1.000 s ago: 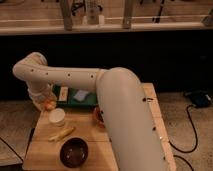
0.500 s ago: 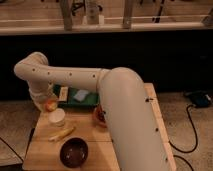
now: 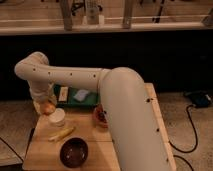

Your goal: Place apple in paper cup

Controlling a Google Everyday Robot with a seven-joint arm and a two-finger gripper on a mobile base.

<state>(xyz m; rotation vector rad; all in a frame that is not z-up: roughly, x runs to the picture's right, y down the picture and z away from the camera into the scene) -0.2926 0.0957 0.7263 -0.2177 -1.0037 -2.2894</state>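
My gripper (image 3: 46, 103) hangs at the end of the long white arm, over the table's far left. It is shut on the apple (image 3: 49, 108), a small orange-red fruit that shows just under the wrist. The apple is held just above and to the left of the paper cup's rim. The paper cup (image 3: 57, 118) is short and white and stands upright on the wooden table (image 3: 95, 142), right in front of the gripper. The fingers themselves are mostly hidden by the wrist.
A long pale-yellow stick-like item (image 3: 61, 134) lies in front of the cup. A dark brown bowl (image 3: 74, 151) sits near the front edge. A reddish-brown bowl (image 3: 101, 116) is partly hidden by my arm. A green tray (image 3: 80, 98) with white items lies at the back.
The gripper with the apple has moved slightly down and right, closer to the cup. Cup, bowls and stick have not moved.
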